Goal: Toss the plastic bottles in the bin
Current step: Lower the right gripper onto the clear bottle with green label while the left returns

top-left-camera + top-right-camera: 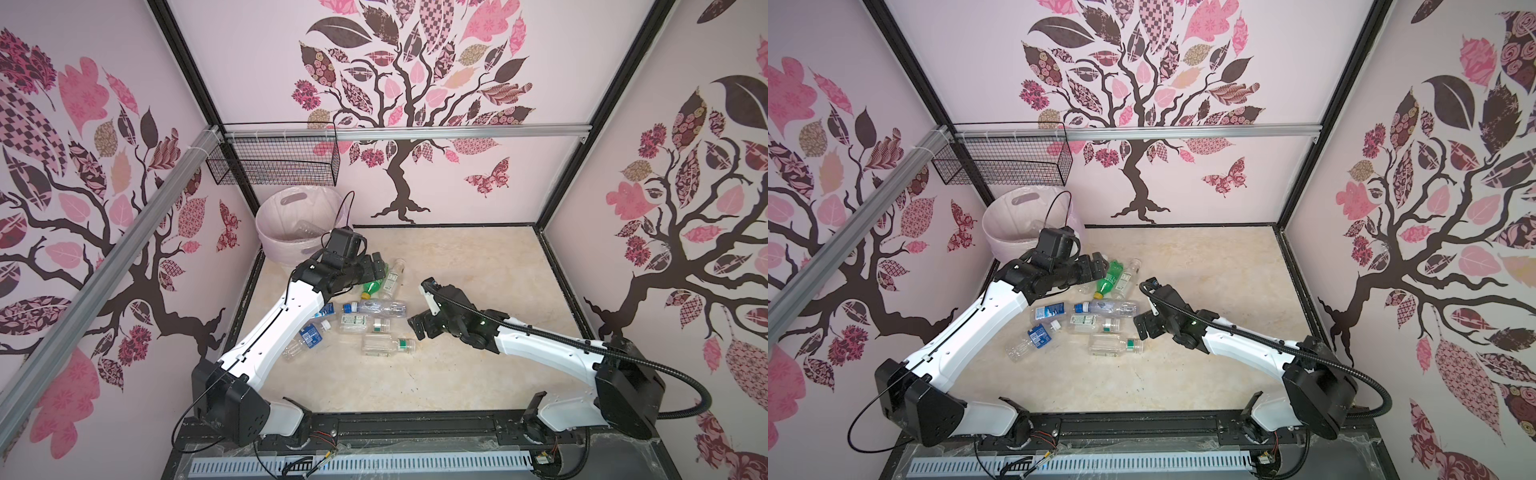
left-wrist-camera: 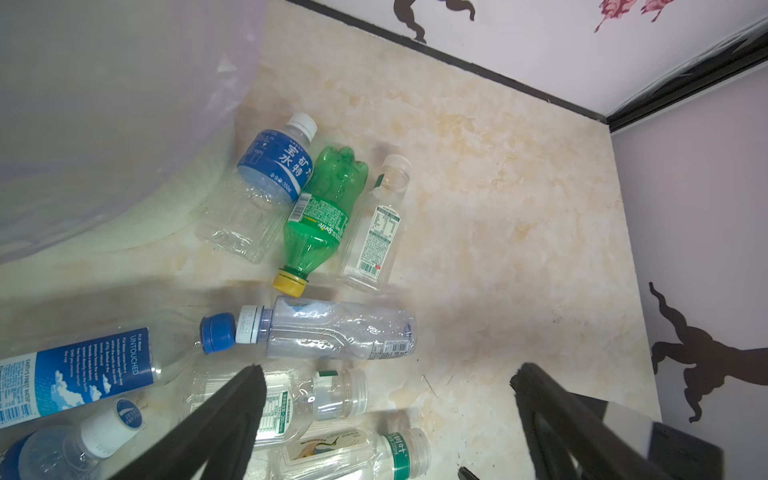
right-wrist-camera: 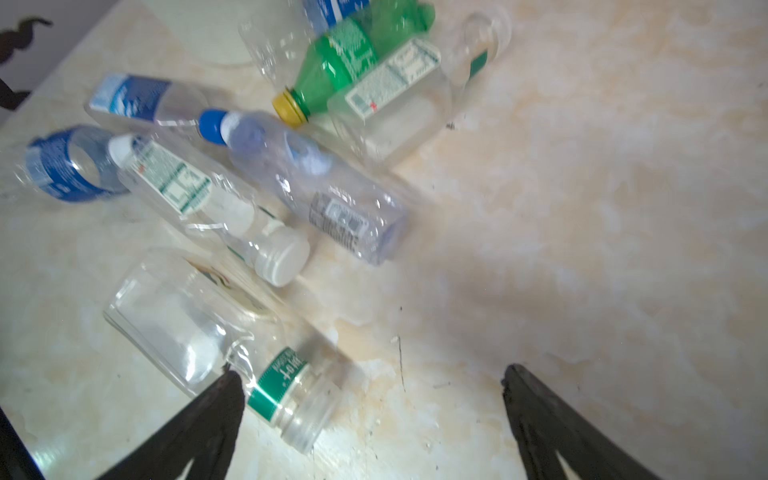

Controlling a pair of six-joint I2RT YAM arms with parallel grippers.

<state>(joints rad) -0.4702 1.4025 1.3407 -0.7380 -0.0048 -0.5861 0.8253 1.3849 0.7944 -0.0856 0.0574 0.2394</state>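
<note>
a pale pink bin (image 1: 1000, 235) stands in the far left corner of the marbled table (image 1: 1204, 291), below a black wire basket (image 1: 1005, 164) on the wall. the left gripper (image 1: 1102, 268) hovers just right of the bin, by the far end of a green bottle (image 1: 1109, 281) with a yellow cap. nearer lie clear bottles, among them a blue-capped bottle (image 1: 1111, 308), a blue-labelled bottle (image 1: 1049, 311) and a white-capped bottle (image 1: 1106, 345). the right gripper (image 1: 1143, 326) hangs just right of this cluster.

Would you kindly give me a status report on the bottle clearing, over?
Left gripper and right gripper: jaws open, empty. Plastic bottles mostly lying clustered on table; one clear bottle seen in bin. Black wire basket hangs above bin.
</note>
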